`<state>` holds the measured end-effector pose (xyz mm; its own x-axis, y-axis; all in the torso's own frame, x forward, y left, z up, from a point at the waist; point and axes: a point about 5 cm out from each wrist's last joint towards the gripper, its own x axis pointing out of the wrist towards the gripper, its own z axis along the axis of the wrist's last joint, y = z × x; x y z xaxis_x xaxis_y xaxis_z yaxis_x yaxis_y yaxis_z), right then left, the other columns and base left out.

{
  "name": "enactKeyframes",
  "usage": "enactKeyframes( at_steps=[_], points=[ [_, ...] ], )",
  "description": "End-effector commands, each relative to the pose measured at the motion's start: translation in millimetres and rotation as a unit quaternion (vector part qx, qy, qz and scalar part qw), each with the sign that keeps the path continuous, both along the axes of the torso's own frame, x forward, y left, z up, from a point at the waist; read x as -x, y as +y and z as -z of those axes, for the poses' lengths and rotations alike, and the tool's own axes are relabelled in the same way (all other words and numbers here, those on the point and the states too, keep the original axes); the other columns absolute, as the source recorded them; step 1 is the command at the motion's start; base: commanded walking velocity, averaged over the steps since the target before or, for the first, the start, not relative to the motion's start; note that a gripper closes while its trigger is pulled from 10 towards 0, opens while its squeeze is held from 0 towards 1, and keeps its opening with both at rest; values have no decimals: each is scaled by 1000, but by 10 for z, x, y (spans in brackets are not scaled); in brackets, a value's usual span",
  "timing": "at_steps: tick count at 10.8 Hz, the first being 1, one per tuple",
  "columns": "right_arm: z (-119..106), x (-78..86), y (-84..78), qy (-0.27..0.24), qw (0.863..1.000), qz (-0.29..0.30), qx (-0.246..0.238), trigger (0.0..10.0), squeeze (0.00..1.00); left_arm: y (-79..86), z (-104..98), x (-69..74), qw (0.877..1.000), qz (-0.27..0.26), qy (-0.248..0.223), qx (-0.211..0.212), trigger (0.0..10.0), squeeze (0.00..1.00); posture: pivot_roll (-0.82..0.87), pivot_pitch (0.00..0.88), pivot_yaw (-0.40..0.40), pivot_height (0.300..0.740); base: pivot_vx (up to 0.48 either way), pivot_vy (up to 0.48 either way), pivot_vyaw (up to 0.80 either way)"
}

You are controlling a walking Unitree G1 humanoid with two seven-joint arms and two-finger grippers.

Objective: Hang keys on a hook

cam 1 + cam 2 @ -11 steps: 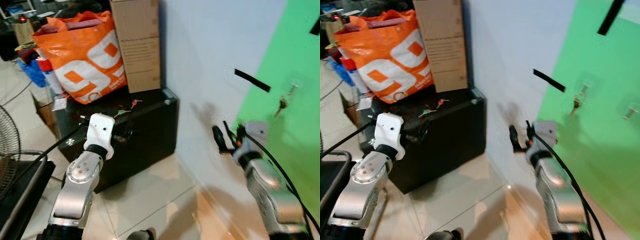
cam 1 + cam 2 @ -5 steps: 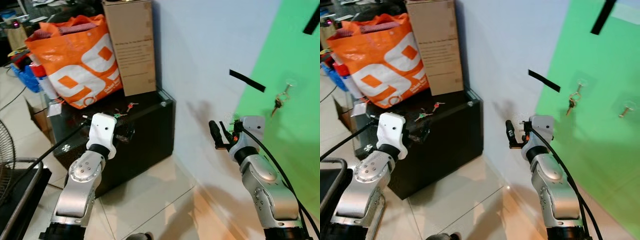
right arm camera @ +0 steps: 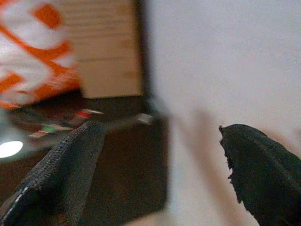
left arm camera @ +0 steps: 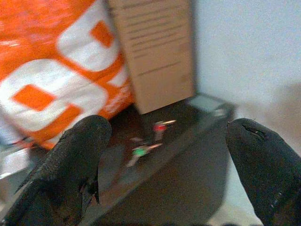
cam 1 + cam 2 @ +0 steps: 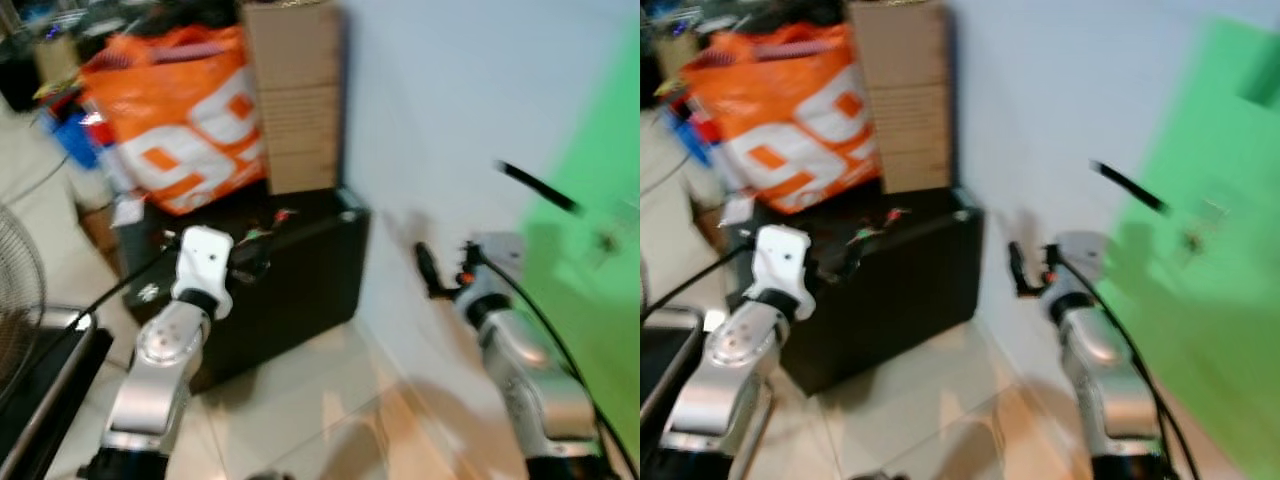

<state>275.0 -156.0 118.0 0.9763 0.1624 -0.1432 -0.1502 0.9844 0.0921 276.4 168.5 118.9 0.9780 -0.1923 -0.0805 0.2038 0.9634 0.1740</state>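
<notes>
Lying on the black cabinet (image 5: 300,275), the keys (image 4: 148,141) with red and green tags sit at twelve o'clock from the left gripper (image 4: 164,160), long axis slanting across its spread, empty fingers. The left arm is nearer. The right gripper (image 3: 155,160), fingers also apart, faces the white wall (image 5: 440,120). An orange bag (image 5: 180,120) and a cardboard box (image 5: 295,100) stand behind; a green panel (image 5: 1220,200) lies at three o'clock.

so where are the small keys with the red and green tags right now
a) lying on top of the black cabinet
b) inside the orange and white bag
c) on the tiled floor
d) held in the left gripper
a: the small keys with red and green tags lie on top of the black cabinet, in front of the brown cardboard box; the left gripper is open and empty.
</notes>
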Motion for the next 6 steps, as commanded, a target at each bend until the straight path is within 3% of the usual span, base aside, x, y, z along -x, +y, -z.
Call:
enactKeyframes(
  at_steps=[1, 2, 6],
  points=[
    [-22, 3, -66, -2, 1000, 6, 7, 10000, 1000, -45, -33, -14, 1000, 8, -5, 3, 10000, 20, -48, 0, 49, 740, 390, 0, 800],
    [-23, 2, -66, -3, 1000, 6, 7, 10000, 1000, -48, -33, -15, 1000, 8, -5, 3, 10000, 20, -48, 0, 49, 740, 379, 0, 800],
    [-39, -18, -102, -8, 1000, 18, 5, 10000, 1000, -43, -33, -20, 1000, 10, -6, 0, 10000, 20, -44, 0, 49, 740, 377, 0, 0]
  ],
)
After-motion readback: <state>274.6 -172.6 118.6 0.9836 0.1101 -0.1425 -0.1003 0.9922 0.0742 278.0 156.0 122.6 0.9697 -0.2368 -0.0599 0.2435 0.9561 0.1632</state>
